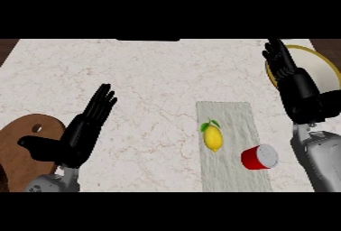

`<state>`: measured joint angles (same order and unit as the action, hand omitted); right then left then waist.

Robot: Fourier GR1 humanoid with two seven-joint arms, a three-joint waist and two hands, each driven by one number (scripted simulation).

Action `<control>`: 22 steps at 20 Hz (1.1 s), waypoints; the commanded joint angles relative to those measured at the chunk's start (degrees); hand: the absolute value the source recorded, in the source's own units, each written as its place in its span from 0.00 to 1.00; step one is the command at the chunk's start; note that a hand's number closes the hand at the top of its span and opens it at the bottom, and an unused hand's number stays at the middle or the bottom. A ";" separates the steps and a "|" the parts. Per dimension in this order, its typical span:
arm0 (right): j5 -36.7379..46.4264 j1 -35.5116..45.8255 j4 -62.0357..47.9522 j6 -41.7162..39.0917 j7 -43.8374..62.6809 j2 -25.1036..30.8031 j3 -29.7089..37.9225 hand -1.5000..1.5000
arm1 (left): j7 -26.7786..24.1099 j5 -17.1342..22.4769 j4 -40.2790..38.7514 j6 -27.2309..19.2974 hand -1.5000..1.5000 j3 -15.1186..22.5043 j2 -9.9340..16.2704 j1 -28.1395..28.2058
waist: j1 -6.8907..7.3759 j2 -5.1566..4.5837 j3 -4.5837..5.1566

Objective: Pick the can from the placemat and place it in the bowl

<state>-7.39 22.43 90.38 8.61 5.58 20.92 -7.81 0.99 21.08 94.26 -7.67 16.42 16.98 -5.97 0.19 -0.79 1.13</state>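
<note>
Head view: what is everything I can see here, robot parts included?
Counter: one, pale marble, fills the view.
Placemat: one, grey, right of centre on the counter.
Lemon: one, yellow with a green leaf, on the placemat.
Can: one, red with a pale top, tilted on the placemat's right edge, right of the lemon.
Bowl: one, cream with a yellow rim, far right, partly hidden by the right hand.
Board: one, brown wood with a hole, at the left edge.
Left hand: one, black, open, lower left, over the board's edge.
Right hand: one, black, open, upper right, in front of the bowl.
</note>
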 commanded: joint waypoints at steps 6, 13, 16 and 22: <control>-0.25 -13.69 6.15 -21.94 0.22 4.28 -20.36 1.00 | -0.65 -8.19 -4.17 -6.97 0.50 -4.20 3.53 -1.26 | -1.31 1.12 -1.16; 0.25 -32.72 11.58 -5.18 -28.60 1.46 -7.04 0.00 | 0.63 -8.86 -5.08 -8.90 0.50 -3.13 1.33 0.19 | -3.19 1.10 -1.38; 2.05 -38.99 20.54 -4.00 -31.95 2.29 -6.43 0.00 | 0.93 -10.64 -4.73 -9.28 0.50 -1.73 0.13 -0.09 | -1.98 1.13 -1.18; 3.55 -44.28 35.70 -4.09 -18.63 11.96 3.74 0.00 | 1.50 -10.33 -7.99 -7.47 0.50 -4.02 -0.51 -3.84 | -1.83 1.03 -1.06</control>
<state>-4.71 -16.71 117.77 3.94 -17.78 28.47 -8.83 1.60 10.80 87.49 -15.52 13.68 16.38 -7.77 -1.50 0.24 0.02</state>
